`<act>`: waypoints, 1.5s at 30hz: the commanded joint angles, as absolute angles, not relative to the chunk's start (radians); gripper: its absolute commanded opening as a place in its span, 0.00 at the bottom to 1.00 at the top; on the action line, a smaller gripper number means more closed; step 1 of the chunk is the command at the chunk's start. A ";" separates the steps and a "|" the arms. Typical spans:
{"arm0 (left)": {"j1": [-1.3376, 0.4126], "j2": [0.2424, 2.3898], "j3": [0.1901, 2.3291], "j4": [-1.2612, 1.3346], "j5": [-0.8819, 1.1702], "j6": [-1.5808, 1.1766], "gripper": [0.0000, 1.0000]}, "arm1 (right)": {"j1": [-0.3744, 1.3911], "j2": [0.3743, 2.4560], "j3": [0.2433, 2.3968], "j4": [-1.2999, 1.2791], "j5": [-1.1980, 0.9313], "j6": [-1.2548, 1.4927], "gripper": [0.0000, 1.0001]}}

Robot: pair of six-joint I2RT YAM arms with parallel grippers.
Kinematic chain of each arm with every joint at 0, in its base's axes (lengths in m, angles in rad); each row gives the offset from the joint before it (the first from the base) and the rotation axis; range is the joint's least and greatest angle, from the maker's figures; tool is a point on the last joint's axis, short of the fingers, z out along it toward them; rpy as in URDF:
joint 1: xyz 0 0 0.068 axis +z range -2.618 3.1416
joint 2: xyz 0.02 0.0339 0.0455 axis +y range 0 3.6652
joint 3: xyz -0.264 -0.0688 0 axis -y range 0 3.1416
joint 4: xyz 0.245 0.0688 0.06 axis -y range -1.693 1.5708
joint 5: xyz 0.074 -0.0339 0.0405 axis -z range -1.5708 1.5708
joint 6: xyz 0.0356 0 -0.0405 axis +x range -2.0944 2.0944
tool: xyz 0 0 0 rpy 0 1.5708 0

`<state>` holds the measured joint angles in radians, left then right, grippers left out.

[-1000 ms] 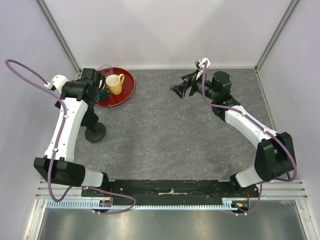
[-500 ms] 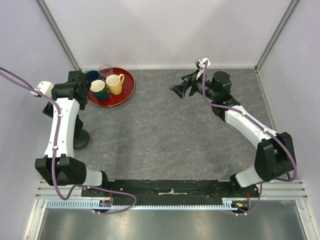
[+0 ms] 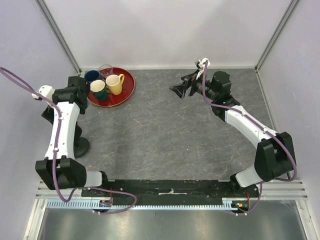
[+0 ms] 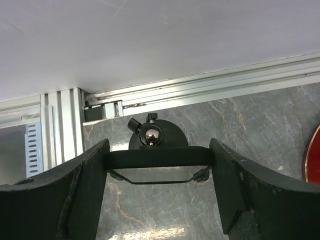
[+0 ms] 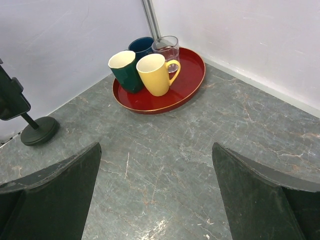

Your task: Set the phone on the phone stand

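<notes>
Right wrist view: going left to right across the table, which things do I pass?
phone stand → dark green mug → yellow mug. The blue mug and the glass overlap these from behind, so they are left out.

Far-left corner of my grey marbled table [image 3: 165, 135]: a round red tray [image 5: 165, 107] carries four cups bunched together. A yellow mug [image 5: 152, 75] and dark green mug [image 5: 125, 70] sit side by side, with a blue mug [image 5: 142, 46] and clear glass [image 5: 166, 48] just behind, toward the wall.
</notes>
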<state>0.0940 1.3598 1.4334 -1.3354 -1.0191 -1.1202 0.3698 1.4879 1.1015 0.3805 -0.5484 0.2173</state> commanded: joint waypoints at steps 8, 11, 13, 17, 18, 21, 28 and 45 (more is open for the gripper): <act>0.100 1.197 1.292 -0.919 -1.100 -0.768 0.02 | 0.367 1.496 1.123 0.425 -0.574 0.232 0.98; 0.097 1.155 1.229 -0.804 -1.065 -0.654 0.02 | 0.368 1.494 1.123 0.425 -0.575 0.232 0.98; 0.097 1.128 1.190 -0.764 -1.052 -0.614 0.02 | 0.367 1.496 1.123 0.425 -0.575 0.235 0.98; 0.097 1.124 1.180 -0.739 -1.048 -0.604 0.02 | 0.367 1.493 1.123 0.423 -0.578 0.233 0.98; 0.097 1.126 1.183 -0.744 -1.048 -0.604 0.02 | 0.367 1.491 1.121 0.425 -0.578 0.235 0.98; 0.098 1.131 1.195 -0.767 -1.055 -0.624 0.15 | 0.367 1.490 1.121 0.425 -0.578 0.233 0.98; 0.098 1.118 1.210 -0.825 -1.077 -0.689 0.48 | 0.367 1.493 1.120 0.423 -0.578 0.233 0.98; 0.098 1.046 1.252 -0.861 -0.996 -0.689 0.94 | 0.367 1.494 1.123 0.417 -0.580 0.229 0.98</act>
<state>0.0940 1.0698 1.2133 -0.8803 -0.9855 -0.6758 0.3698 1.4918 1.1015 0.3805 -0.5636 0.2241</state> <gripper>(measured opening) 0.933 0.982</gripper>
